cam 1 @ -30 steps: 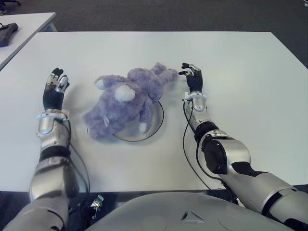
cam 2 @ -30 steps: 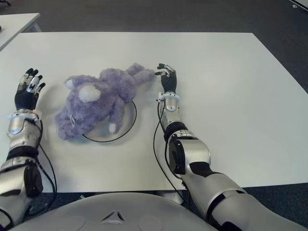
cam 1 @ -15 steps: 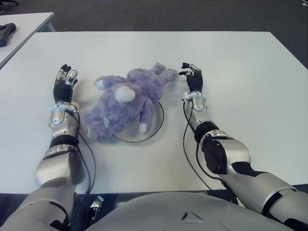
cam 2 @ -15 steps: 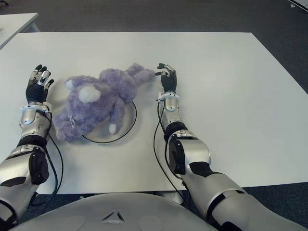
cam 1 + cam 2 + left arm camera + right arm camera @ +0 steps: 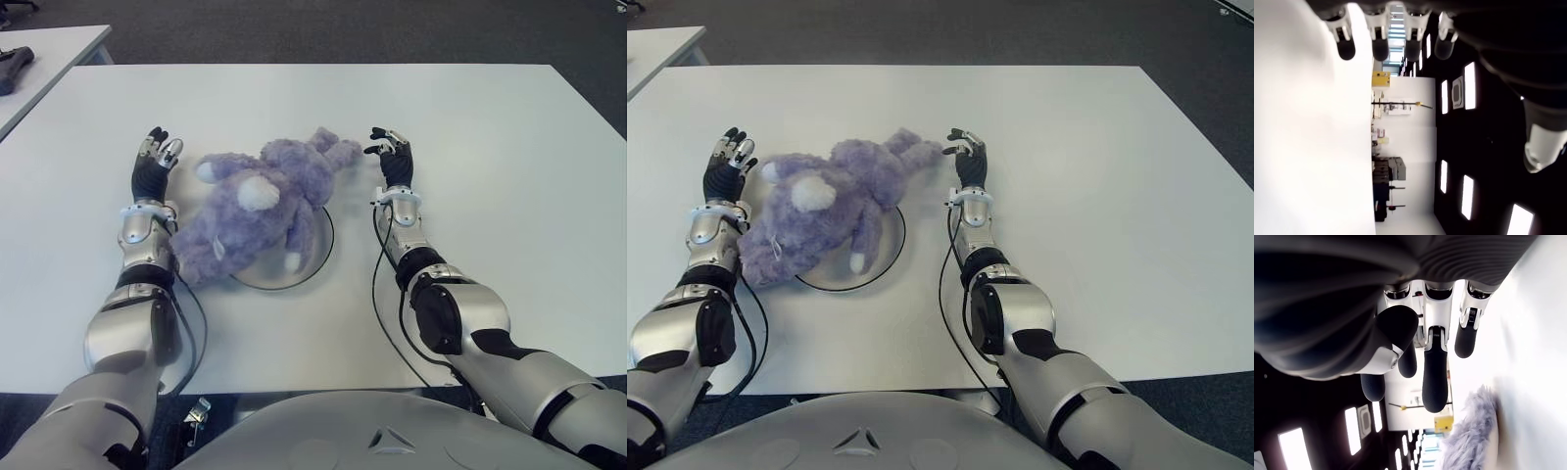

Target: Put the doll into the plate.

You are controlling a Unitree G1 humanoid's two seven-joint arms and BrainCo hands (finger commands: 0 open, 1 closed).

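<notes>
The purple plush doll [image 5: 260, 206] lies across the plate [image 5: 315, 257] and hides most of it, with its lower part hanging over the left rim onto the white table [image 5: 490, 147]. The left hand [image 5: 152, 176] is just beside the doll's left side with fingers extended and holding nothing. The right hand [image 5: 394, 157] is near the doll's far end, fingers loosely spread and also empty.

Both arms wear glossy silver shells broken by black joint bands, and thin black cables loop loosely along each forearm. The left hand [image 5: 152, 173] is black with silver-white finger segments and dark rounded tips, a pale cuff at its wrist. The right hand [image 5: 395, 160] matches it, black rubbery pads on white knuckles. A grey rounded chest panel fills the lower edge.
</notes>
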